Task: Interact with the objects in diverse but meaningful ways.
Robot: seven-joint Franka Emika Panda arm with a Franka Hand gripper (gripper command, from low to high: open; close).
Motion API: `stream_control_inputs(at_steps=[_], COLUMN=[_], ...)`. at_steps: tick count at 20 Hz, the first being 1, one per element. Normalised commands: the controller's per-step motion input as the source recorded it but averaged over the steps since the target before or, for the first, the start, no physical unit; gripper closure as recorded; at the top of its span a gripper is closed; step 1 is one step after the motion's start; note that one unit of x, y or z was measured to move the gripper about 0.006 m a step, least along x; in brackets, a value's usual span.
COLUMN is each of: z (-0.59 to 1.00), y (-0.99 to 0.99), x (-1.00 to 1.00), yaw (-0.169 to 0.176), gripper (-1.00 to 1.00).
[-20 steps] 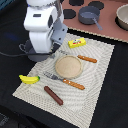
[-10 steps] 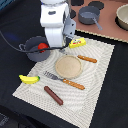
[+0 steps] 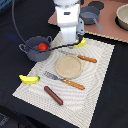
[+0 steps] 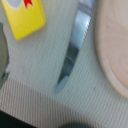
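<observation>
hand hangs above the knife and the yellow packet, at the mat's far edge

right under the hand (image 3: 70, 40) the knife blade (image 4: 72, 47) lies flat, long axis running along the round wooden plate (image 4: 117, 50)'s rim, with the yellow packet (image 4: 25, 17) just beside it on the other side; whether the hand is open or closed i cannot tell. farther off sit the grey pot (image 3: 35, 49) holding the tomato (image 3: 43, 46), then the banana (image 3: 29, 79) and sausage (image 3: 53, 95).
</observation>
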Motion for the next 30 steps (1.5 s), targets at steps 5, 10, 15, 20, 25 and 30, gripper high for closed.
stream_control_inputs(at_steps=[5, 10, 15, 20, 25, 30], z=[-0.02, -0.11, -0.2, -0.2, -0.16, -0.15], y=[0.37, 0.1, 0.01, 0.28, 0.44, 0.4], x=[0.5, 0.16, 0.03, 0.18, 0.26, 0.21], yaw=[0.12, 0.053, 0.022, 0.041, 0.057, 0.061], gripper=[-1.0, -1.0, -1.0, -1.0, -1.0, -1.0])
